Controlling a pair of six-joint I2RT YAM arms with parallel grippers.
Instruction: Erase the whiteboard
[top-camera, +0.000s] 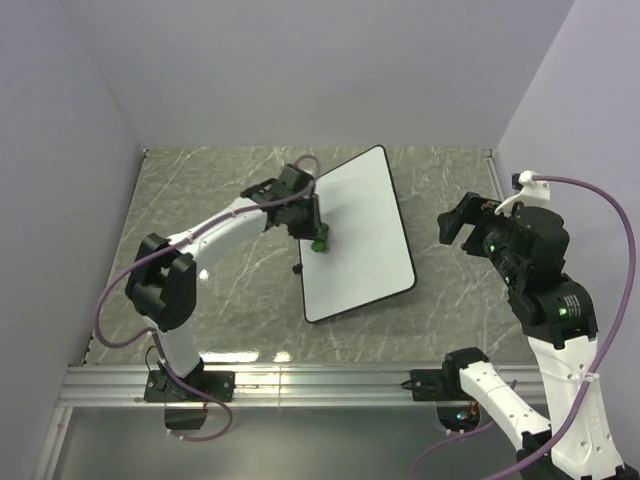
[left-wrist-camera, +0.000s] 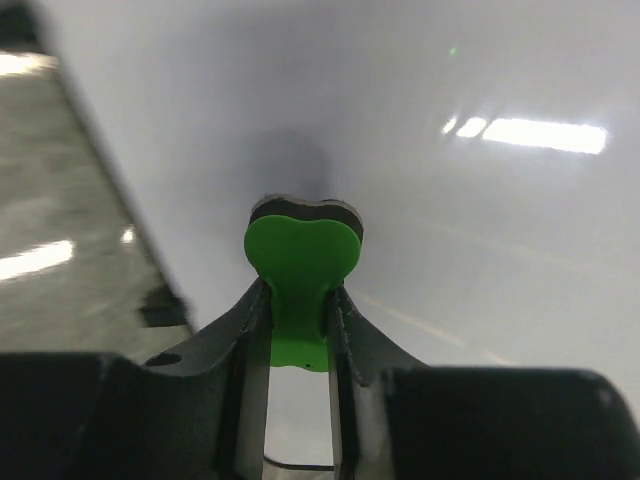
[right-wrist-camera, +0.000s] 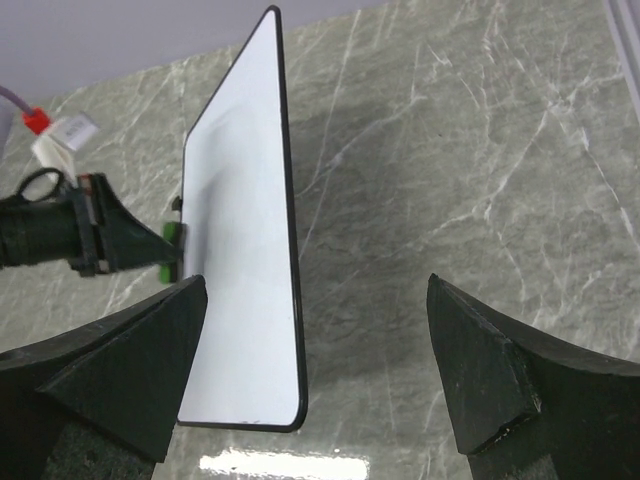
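The left gripper (top-camera: 316, 232) is clamped narrow on the green eraser (left-wrist-camera: 300, 262). The eraser's dark pad appears to hover above the whiteboard (top-camera: 365, 225) just inside its left long edge, about midway along, so nearly all the board lies to this gripper's right. The board sits mid-worktop (top-camera: 200, 210), long axis running from near edge to far edge, its far end leaning a little to the left. No marks show on it. The right gripper (right-wrist-camera: 316, 290) hangs wide and empty by the right edge, well apart from the board — the left arm is nearer.
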